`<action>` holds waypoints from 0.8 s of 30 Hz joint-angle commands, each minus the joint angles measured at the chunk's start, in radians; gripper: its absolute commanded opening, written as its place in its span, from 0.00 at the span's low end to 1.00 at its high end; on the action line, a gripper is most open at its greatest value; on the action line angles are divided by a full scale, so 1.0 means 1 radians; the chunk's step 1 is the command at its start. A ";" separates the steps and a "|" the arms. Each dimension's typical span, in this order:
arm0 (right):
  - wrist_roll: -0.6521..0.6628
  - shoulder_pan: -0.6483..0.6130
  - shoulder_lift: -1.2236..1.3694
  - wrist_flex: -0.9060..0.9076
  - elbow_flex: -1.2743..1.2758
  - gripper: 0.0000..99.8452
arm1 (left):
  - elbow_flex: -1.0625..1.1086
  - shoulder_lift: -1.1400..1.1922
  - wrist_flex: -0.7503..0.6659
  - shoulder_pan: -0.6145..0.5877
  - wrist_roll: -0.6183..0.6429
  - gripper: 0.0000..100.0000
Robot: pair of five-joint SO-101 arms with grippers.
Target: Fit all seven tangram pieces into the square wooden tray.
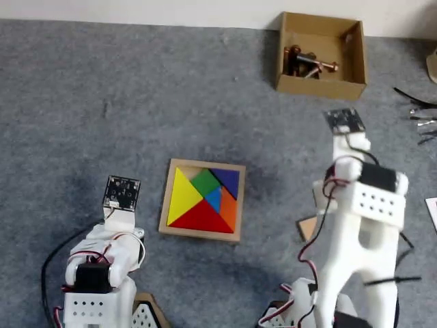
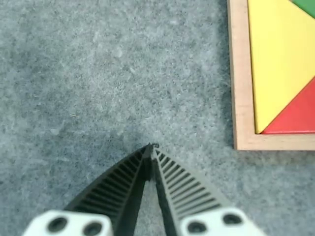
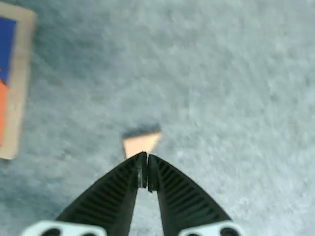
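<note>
Coloured pieces (image 1: pixel 184 195) fill the wooden tray (image 1: pixel 201 234) on the carpet (image 1: pixel 89 102), so the job looks all but done. The left hand (image 2: pixel 150 147) at its nine o'clock and right hand (image 3: pixel 142 168) at three stand clear, tips together, empty. A tan triangle (image 3: pixel 141 141) lies just past the right hand; a cardboard box (image 1: pixel 319 87) at one o'clock holds coppery parts (image 1: pixel 307 63).

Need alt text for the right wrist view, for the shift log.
The right gripper, shut, hangs over grey carpet with a small tan triangle lying just past its tips. One side of the wooden tray, holding a blue piece and an orange piece, shows at the picture's edge.
</note>
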 commanded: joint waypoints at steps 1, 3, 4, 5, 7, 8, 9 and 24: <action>0.064 0.065 -0.102 -0.058 0.070 0.01 | 0.019 -0.005 0.005 -0.008 -0.005 0.01; 0.083 0.076 -0.143 -0.064 0.130 0.01 | 0.019 -0.005 0.005 -0.008 -0.005 0.01; 0.092 0.071 -0.163 -0.062 0.160 0.01 | 0.019 -0.005 0.005 -0.008 -0.005 0.01; 0.097 0.068 -0.183 -0.059 0.194 0.01 | 0.019 -0.005 0.005 -0.008 -0.005 0.01; 0.098 0.035 -0.220 -0.056 0.254 0.01 | 0.019 -0.005 0.005 -0.008 -0.005 0.01; 0.098 0.013 -0.240 -0.056 0.283 0.01 | 0.019 -0.005 0.005 -0.008 -0.005 0.01; 0.097 -0.012 -0.257 -0.056 0.312 0.01 | 0.019 -0.005 0.005 -0.008 -0.005 0.01; -0.167 -0.130 -0.348 -0.170 0.469 0.20 | 0.019 -0.005 0.005 -0.008 -0.005 0.01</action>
